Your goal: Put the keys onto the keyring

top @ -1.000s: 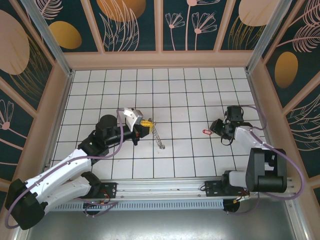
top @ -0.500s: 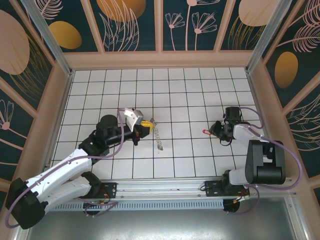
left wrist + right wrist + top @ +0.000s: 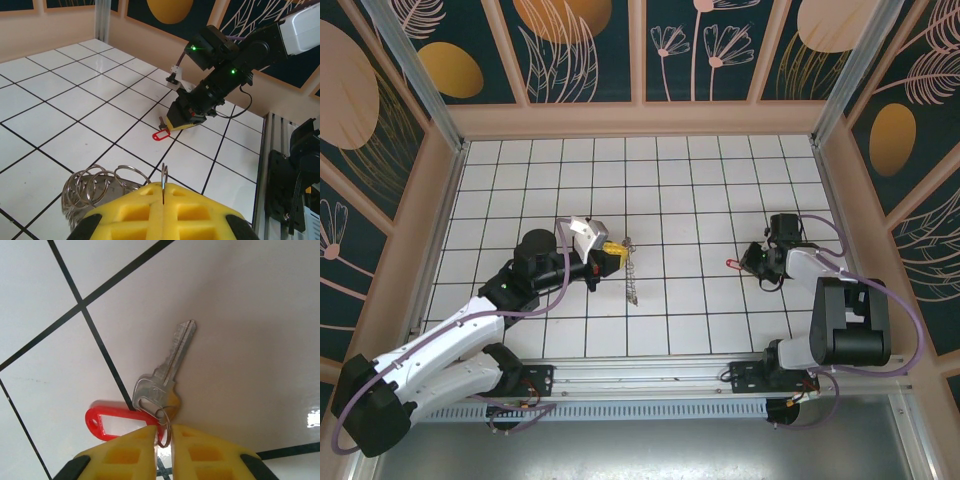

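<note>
The keys are one small silver key (image 3: 169, 362) with a red plastic tag (image 3: 111, 421), lying on the white tiles (image 3: 731, 264). My right gripper (image 3: 165, 440) points down at them, its yellow pads still slightly open around the little split ring that joins key and tag. From the left wrist view, the right gripper (image 3: 182, 120) stands over the red tag (image 3: 161, 135). My left gripper (image 3: 163, 192) is shut on the keyring (image 3: 164, 175), held edge-on between its pads, with several wire loops (image 3: 100, 182) hanging to the left. From above, the keyring (image 3: 631, 275) dangles below the left gripper (image 3: 613, 246).
Wooden walls (image 3: 640, 120) fence the tiled floor on three sides. An aluminium rail (image 3: 650, 375) with both arm bases runs along the near edge. About three tiles of open floor lie between the two grippers.
The right gripper's pads have closed in on the key's small ring, and its arm has settled over the key. The hanging keyring has swung slightly left.
</note>
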Controlling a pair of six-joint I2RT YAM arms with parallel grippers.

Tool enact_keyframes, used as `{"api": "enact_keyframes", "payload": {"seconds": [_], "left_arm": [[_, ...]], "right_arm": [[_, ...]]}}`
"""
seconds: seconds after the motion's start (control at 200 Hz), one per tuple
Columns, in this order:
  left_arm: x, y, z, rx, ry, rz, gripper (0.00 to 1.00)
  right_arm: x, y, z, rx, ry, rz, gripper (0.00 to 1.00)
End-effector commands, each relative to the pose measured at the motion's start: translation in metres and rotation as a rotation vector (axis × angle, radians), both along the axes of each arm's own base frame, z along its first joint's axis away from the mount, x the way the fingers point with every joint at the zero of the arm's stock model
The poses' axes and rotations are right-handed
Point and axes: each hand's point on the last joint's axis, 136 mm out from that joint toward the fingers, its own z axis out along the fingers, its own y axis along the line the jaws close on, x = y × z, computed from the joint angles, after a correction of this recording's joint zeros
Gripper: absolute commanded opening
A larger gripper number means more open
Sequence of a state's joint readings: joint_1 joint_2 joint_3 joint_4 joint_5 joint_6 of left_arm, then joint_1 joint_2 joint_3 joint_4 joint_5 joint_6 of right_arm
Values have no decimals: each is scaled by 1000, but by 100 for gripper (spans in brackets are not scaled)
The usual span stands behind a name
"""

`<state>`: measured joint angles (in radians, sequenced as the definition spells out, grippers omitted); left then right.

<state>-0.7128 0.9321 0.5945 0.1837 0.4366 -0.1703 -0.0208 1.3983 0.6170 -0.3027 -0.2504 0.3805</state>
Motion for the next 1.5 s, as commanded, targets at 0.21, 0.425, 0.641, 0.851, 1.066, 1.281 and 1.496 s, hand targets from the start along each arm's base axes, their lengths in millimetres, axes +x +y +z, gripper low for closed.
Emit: {"api": "enact_keyframes", "payload": {"seconds": [0.21, 0.425, 0.641, 0.851, 1.066, 1.281, 1.496], "left_arm": [[-2, -4, 20, -55, -56, -19, 0], [-3, -3, 21, -59, -55, -23, 0], [-3, -4, 21, -60, -50, -26, 0], [-4, -5, 21, -61, -50, -31, 0], [-4, -5, 21, -62, -50, -33, 0], [-5, -5, 22, -66, -53, -39, 0], [-5, -5, 22, -67, -54, -39, 0]], "right_arm": [[2, 0, 4, 12, -23, -4, 9], [2, 0, 6, 13, -35, -6, 8], [2, 0, 5, 13, -31, -5, 17], [2, -1, 6, 6, -35, -10, 17], [1, -5, 5, -10, -30, -24, 15], [2, -7, 6, -18, -32, -33, 13], [2, -7, 5, -15, -30, -31, 13]]}}
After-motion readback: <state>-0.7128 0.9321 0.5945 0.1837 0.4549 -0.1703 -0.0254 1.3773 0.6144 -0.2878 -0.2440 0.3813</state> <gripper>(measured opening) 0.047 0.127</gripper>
